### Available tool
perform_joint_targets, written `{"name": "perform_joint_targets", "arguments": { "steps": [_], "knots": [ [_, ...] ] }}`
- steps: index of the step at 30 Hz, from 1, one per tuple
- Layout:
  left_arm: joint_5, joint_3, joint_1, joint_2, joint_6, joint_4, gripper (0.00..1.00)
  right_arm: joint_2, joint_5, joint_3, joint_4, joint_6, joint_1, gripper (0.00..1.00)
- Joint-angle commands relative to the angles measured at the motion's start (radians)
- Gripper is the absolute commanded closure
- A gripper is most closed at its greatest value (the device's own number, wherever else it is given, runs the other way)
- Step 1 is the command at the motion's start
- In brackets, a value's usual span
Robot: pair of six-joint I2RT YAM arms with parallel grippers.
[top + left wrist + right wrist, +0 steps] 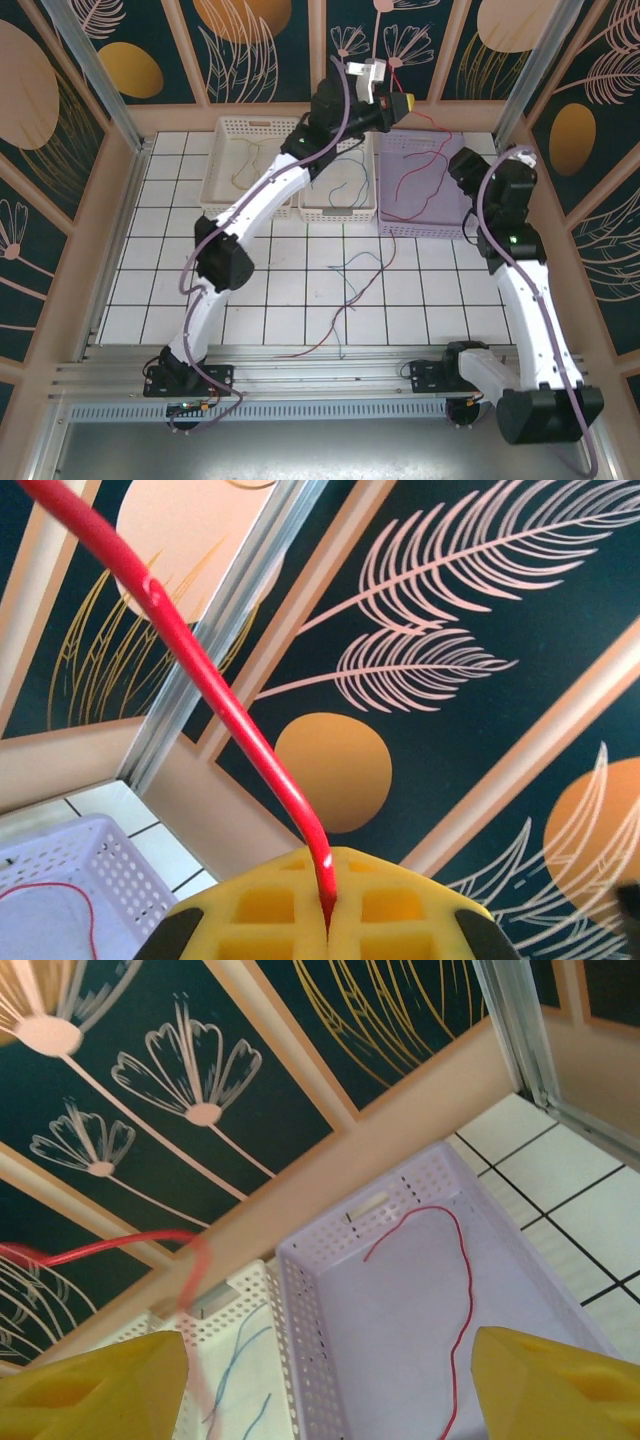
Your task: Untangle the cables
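Left jaws clamp cable (232, 715), right jaws spread

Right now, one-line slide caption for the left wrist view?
Left end effector shut on a red cable arcing up past the feather-patterned wall, lavender basket below.

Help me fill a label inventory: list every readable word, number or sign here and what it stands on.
No text can be read.
The wall panels bear only leaf and flower patterns; the lilac basket shows no label.
The board by the left arm's base is too small to read.
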Motion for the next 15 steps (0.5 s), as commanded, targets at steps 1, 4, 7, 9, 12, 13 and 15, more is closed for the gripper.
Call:
{"name": "perform_joint_targets", "arguments": {
  "steps": [1,4,7,9,12,13,15],
  "knots": [
    [0.008,0.053,-0.001,0.113,-0.081,0.113,1.00,-0.081,0.001,-0.044,-0.023,-0.015,0.000,0.24],
    [-0.028,0.059,-0.017,0.192,-0.057,0.151,1.00,-0.147,-0.017,-0.071,-0.031,-0.027,0.001,0.24],
    [-0.077,0.061,-0.033,0.256,-0.014,0.147,1.00,-0.202,-0.041,-0.088,-0.052,-0.044,0.002,0.23],
    [-0.098,0.061,-0.034,0.294,-0.007,0.144,1.00,-0.237,-0.058,-0.101,-0.067,-0.046,0.003,0.23],
    [-0.111,0.056,-0.039,0.331,-0.004,0.145,1.00,-0.280,-0.094,-0.135,-0.078,-0.041,0.003,0.23],
    [-0.118,0.055,-0.042,0.336,-0.002,0.145,1.00,-0.288,-0.095,-0.145,-0.080,-0.039,0.003,0.23],
    [-0.158,0.043,-0.054,0.339,0.025,0.133,1.00,-0.295,-0.137,-0.168,-0.086,-0.041,0.004,0.23]
  ]
}}
